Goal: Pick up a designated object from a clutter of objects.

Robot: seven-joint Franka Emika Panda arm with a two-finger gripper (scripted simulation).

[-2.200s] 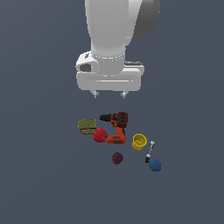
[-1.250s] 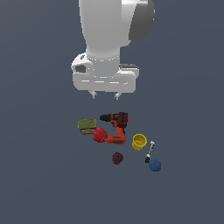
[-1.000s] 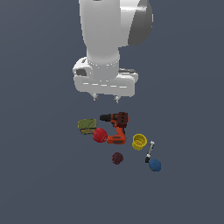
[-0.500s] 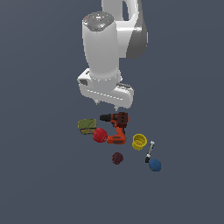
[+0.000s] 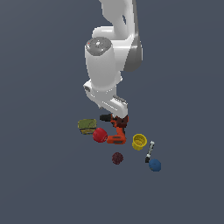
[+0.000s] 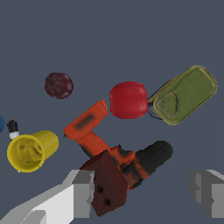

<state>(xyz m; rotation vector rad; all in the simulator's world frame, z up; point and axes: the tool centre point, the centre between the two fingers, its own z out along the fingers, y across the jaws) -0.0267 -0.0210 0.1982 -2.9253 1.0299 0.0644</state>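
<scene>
Gripper [image 6: 143, 192] was seen low over the clutter, fingers [image 6: 83, 192] spread wide apart, nothing clamped. In the wrist view the two grey fingers were placed either side of the drill's body; whether either pad touched it could not be told.

Power drill [image 6: 114, 151] was found lying on its side on the dark floor, in the middle of the group. Black nose was pointed toward the olive-green box [image 6: 186, 95]; boxy orange base was stretched toward the red ball. A dark red-brown block [image 6: 106, 183] was seen against the drill's rear end, just beside one finger.

In the exterior view the drill [image 5: 117, 131] was partly hidden under the gripper [image 5: 114, 111]; only the black nose, handle and base were shown below the white wrist.

Rest of the clutter, exterior view:
- olive-green box [image 5: 87, 126] at the exterior view's left of the drill
- red ball [image 5: 100, 135] just beside the drill base, between box and drill
- yellow cup [image 5: 139, 141] standing upright at the exterior view's right of the base
- maroon berry [image 5: 117, 158] below the base, apart
- black-and-white marker [image 5: 150, 151] beside the cup, with the blue ball [image 5: 154, 165] at its lower end

In the wrist view the red ball [image 6: 127, 99] was seen touching or nearly touching the box; berry [image 6: 58, 85] was well clear.
</scene>
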